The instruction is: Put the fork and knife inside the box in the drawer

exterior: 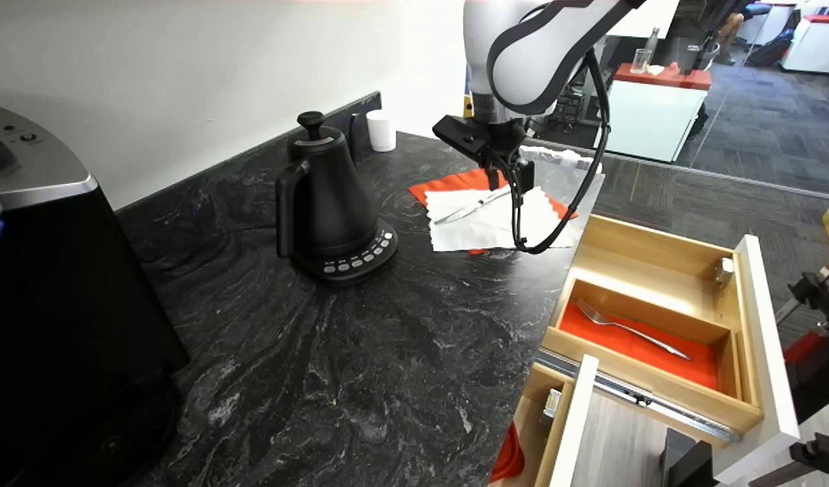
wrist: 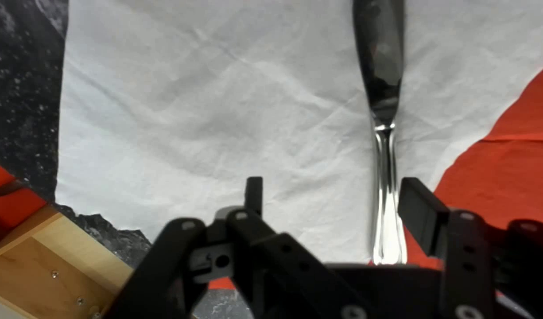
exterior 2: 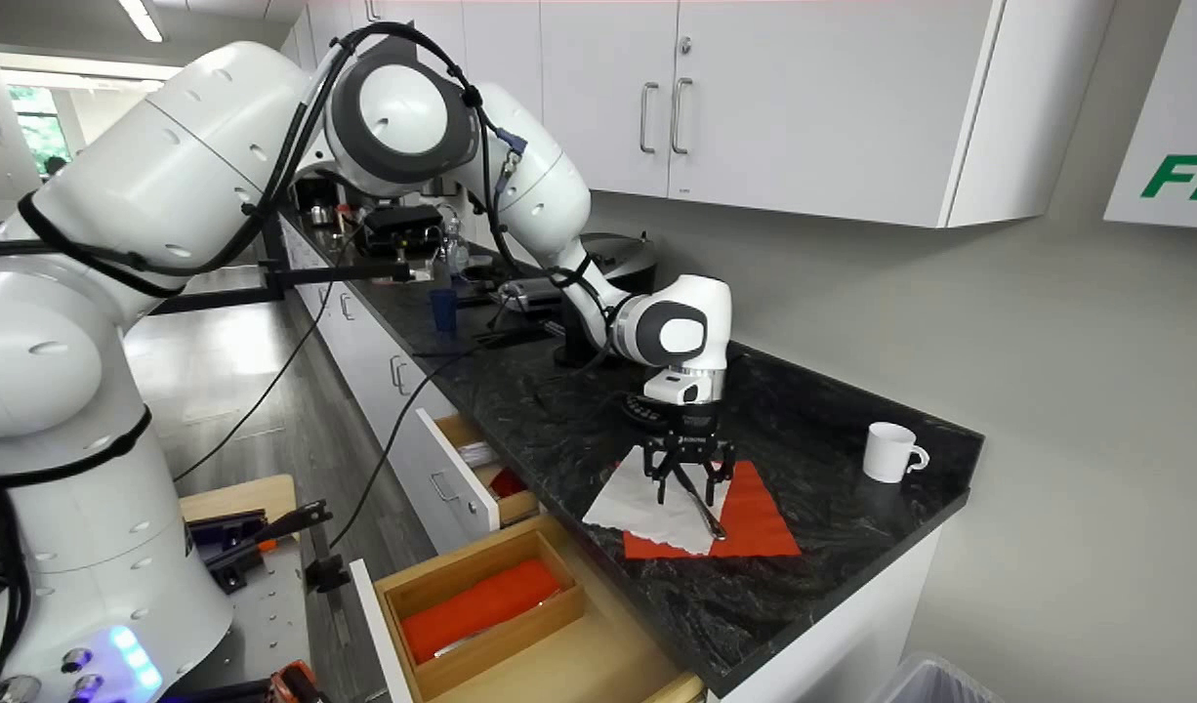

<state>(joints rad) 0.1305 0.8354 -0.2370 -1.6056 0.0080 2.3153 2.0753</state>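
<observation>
On the white paper napkin lies the knife [wrist: 386, 155], its handle pointing back under my gripper [wrist: 331, 195]. The fingers stand apart on either side of that handle, which is much closer to the right-hand finger in the wrist view; whether they touch I cannot tell. In an exterior view the gripper [exterior 2: 686, 496] hangs low over the napkins with the knife [exterior 2: 711, 524] below it. The fork [exterior: 634, 331] rests on the red-orange bottom of the wooden box [exterior: 738, 365]. That box sits inside the pulled-out drawer [exterior: 769, 338], beside and below the counter edge.
The white napkin [exterior: 448, 237] overlaps a red one [exterior 2: 769, 527] on the dark counter [exterior: 360, 379]. A black kettle [exterior: 330, 189] and a white mug [exterior 2: 887, 452] also stand there. Another drawer [exterior 2: 462, 478] is partly pulled out alongside.
</observation>
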